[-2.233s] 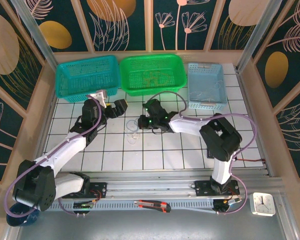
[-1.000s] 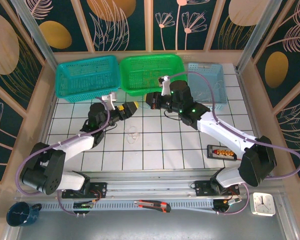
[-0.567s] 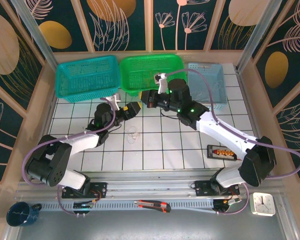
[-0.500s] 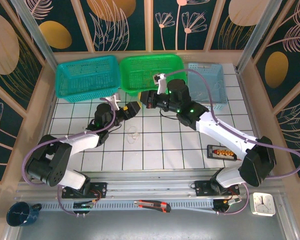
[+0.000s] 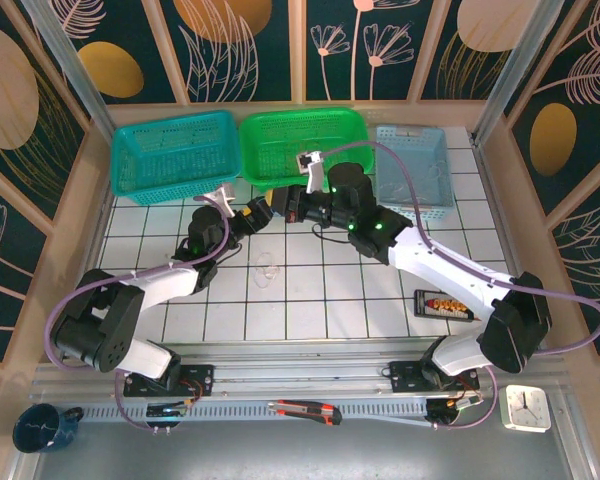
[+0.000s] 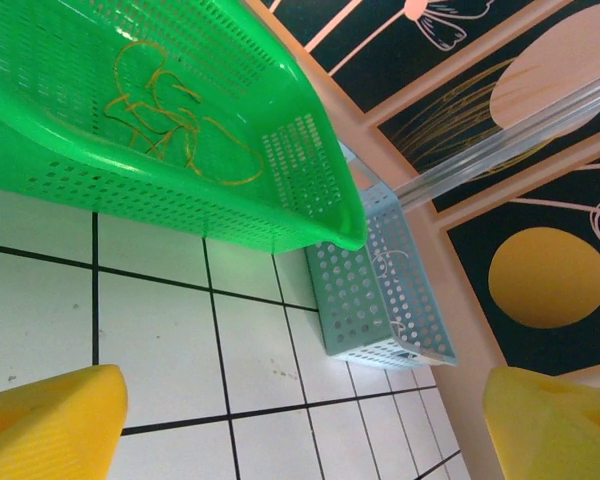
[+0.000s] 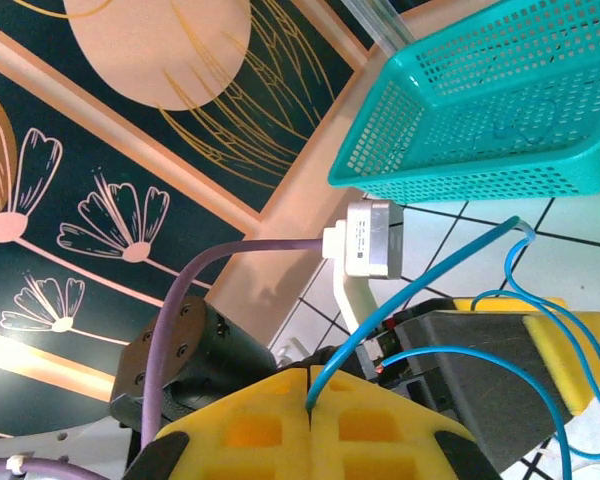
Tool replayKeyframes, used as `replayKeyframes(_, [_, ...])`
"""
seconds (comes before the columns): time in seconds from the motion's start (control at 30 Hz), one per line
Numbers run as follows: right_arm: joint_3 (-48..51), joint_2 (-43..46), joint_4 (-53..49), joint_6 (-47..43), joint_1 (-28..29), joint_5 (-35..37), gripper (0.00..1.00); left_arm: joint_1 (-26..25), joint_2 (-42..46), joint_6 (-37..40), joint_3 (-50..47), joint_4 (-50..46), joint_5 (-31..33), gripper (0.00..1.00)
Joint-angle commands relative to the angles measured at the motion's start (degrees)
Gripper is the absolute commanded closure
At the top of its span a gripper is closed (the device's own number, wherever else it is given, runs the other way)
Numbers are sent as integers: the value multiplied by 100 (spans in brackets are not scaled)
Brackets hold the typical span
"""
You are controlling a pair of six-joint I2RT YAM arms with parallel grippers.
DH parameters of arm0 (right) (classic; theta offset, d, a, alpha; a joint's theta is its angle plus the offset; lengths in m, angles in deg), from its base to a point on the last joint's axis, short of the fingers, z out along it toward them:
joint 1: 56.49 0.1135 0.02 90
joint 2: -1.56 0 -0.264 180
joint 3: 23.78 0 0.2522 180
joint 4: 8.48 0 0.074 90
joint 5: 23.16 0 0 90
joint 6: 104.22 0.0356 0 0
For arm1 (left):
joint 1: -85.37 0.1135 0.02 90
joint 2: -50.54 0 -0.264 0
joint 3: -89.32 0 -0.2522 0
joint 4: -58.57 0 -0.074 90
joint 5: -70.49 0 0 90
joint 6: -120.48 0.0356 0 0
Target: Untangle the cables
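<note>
The right gripper (image 7: 308, 400) is pinching a thin blue cable (image 7: 416, 292) between closed pads (image 7: 245, 432). The left gripper (image 6: 300, 420) is gaping wide, empty, while pale cable loops (image 5: 266, 268) are lying on the tiles (image 5: 380, 300) nearby.

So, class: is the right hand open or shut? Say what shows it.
Shut. In the right wrist view, the right hand has its yellow pads pressed together, pinching a thin blue cable.
</note>
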Motion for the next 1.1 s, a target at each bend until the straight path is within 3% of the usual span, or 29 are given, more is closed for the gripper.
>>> replayKeyframes(0.0, [-217,-28,270,70,65,-82,100,-17,-115,-36,39,276,65,21])
replayKeyframes(0.13, [-304,184,115,-70,-7,116,100,-17,-205,3,-72,289,195,62])
replayKeyframes(0.2, [-297,384,80,-90,-149,187,100,-21,-210,39,-141,267,287,74])
replayKeyframes(0.57, [87,1301,171,121,-974,278,100,-21,-250,175,-289,219,436,76])
replayKeyframes(0.67, [198,1343,202,175,-1005,292,100,-19,-250,161,-265,231,428,87])
replayKeyframes(0.73, [285,1331,279,236,-1012,225,100,-23,-234,158,-228,243,406,100])
replayKeyframes(0.93, [457,1246,404,343,-1010,98,100,-10,-95,180,-148,316,277,100])
replayKeyframes(0.97, [475,1227,419,349,-1009,86,100,-11,-43,163,-162,372,218,95])
replayKeyframes(1.07, [529,1150,512,403,-1013,6,100,-12,86,167,-197,576,-65,59])
